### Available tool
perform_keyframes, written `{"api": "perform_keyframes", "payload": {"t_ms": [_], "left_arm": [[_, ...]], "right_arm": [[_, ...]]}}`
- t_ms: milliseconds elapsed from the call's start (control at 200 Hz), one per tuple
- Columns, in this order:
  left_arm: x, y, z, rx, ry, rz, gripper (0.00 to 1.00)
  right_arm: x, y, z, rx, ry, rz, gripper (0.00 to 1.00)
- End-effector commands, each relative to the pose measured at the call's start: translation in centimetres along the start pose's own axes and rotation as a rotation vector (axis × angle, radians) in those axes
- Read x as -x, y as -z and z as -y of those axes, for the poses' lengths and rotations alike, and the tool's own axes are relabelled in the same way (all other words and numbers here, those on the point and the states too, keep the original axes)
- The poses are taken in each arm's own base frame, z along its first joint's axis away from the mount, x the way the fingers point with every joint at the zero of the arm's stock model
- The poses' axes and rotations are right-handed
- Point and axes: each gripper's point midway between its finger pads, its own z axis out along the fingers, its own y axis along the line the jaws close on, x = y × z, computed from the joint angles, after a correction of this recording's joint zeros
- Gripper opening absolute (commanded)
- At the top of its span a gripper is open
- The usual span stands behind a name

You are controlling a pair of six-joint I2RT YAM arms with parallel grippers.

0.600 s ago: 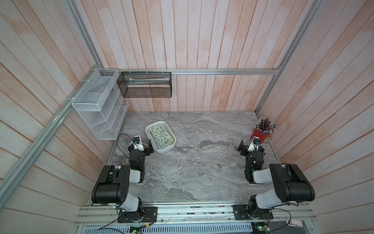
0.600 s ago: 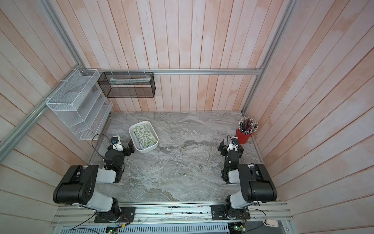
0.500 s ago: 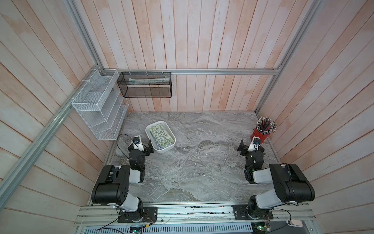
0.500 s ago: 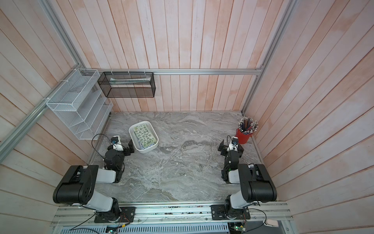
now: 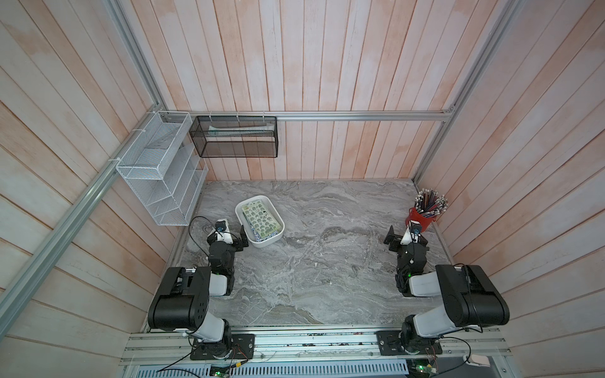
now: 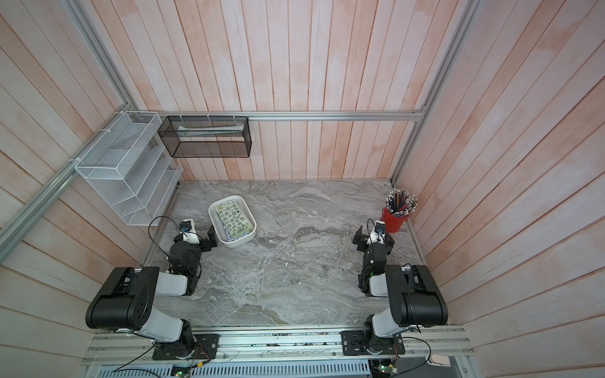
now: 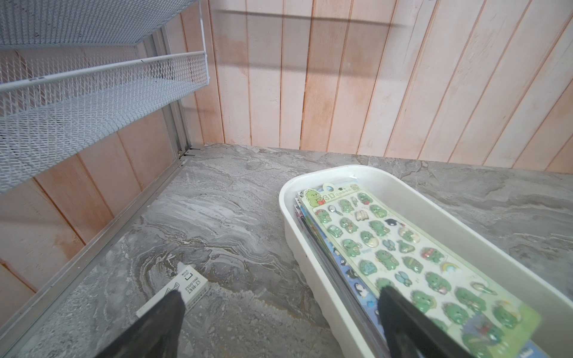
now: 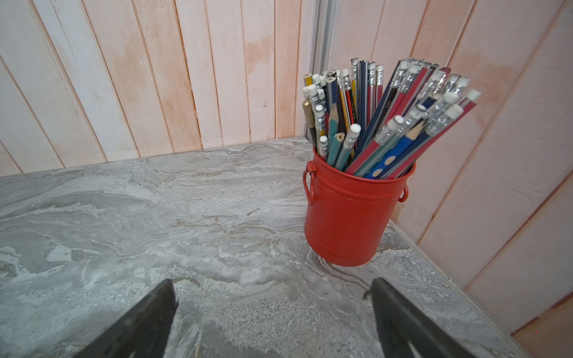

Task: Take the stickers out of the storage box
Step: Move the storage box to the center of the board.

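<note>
Left wrist — stickers (image 7: pixel 387 248) in storage box (image 7: pixel 366 169) — beside left claw (image 7: pixel 280 293).

Marble tabletop (image 5: pixel 327 278) bears storage box (image 5: pixel 265 243), red bucket (image 5: pixel 420 223), carton (image 7: pixel 189 283).

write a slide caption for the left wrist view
Open left gripper at the white storage box, its stickers stacked inside under a green dinosaur sheet.

Pale pink wooden plank walls (image 5: pixel 311 65) enclose a grey marbled tabletop (image 5: pixel 327 261), evenly lit.
</note>
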Motion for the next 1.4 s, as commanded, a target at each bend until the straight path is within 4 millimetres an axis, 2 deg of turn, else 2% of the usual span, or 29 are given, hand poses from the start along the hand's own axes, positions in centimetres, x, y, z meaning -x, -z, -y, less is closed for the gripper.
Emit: {"api": "perform_keyframes", "payload": {"t_ms": [0, 1050, 1090, 1145, 1245, 1325, 1395], "left_arm": [[0.2, -0.2, 0.1, -0.008, -0.002, 0.001, 1.0], [0.2, -0.2, 0.0, -0.014, 0.005, 0.002, 1.0], [1.0, -0.2, -0.9, 0.046, 0.024, 0.025, 1.0], [1.7, -0.5, -1.7, 0.089, 0.031, -0.031, 1.0], [4.8, -0.6, -1.8, 0.094, 0.032, -0.028, 1.0], [7.5, -0.2, -2.2, 0.117, 0.099, 0.011, 1.0], [8.8, -0.4, -2.2, 0.13, 0.155, -0.041, 0.99]], "right_arm": [[-0.1, -0.3, 0.1, -0.011, 0.002, -0.008, 0.99], [0.0, -0.4, 0.2, 0.0, -0.006, -0.008, 0.99], [0.6, -0.2, 0.2, -0.008, -0.009, 0.014, 0.99], [1.6, 0.2, 0.0, -0.008, 0.008, 0.039, 0.99], [2.5, -0.4, -1.5, 0.019, 0.037, -0.062, 0.99], [4.3, -0.8, -2.3, 0.045, -0.043, -0.092, 0.99], [6.0, -0.8, -3.8, 0.097, -0.096, -0.104, 0.99]]}}
